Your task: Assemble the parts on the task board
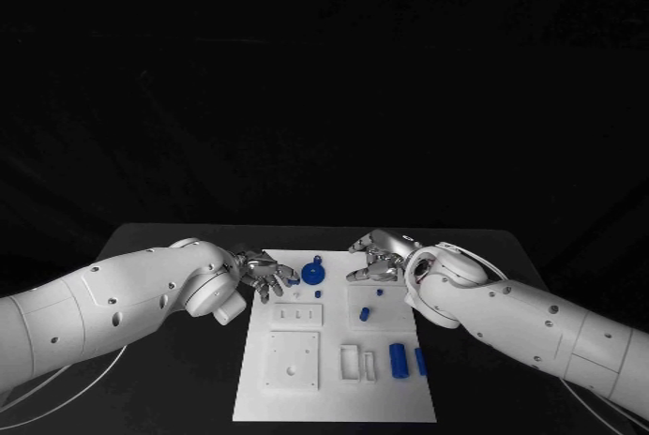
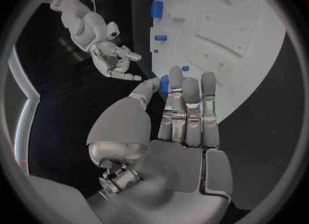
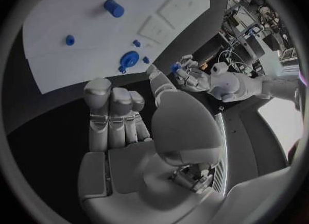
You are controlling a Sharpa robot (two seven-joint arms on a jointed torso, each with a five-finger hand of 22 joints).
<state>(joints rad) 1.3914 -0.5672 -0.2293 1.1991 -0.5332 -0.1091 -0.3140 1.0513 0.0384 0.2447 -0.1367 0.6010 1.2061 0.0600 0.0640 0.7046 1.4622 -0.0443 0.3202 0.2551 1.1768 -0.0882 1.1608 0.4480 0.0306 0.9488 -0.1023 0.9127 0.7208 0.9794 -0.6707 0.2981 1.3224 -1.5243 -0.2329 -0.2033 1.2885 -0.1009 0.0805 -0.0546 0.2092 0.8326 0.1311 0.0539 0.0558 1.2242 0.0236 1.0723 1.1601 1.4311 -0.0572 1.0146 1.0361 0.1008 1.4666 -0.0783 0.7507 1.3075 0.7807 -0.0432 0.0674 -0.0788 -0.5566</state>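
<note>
Presently, item one: task board [image 1: 339, 397], a white plate set in the lower middle of the head view, its long axis running from the top of the frame toward the bottom.

Item two: left hand [image 1: 265, 274], placed at the board's upper left corner. A small blue part [image 2: 164, 83] is seen between its thumb and the nearest finger and is judged to be pinched there; the other fingers are held straight and close together.

Item three: right hand [image 1: 380, 257], placed over the board's upper edge, right of centre. Nothing is held by it; its fingers are extended and apart from the thumb.

Item four: round blue part [image 1: 314, 272], lying on the board's upper portion between the two hands, just beside the left hand's fingertips and a little further from the right hand.

Item five: short blue peg [image 1: 364, 313] at mid-board; two upright blue bars [image 1: 398, 358] at lower right, well apart from both hands.

Judgement: the seat for the pinched part is expected to lie to the right of and below the left hand in the frame, so the left hand is nearer
</note>
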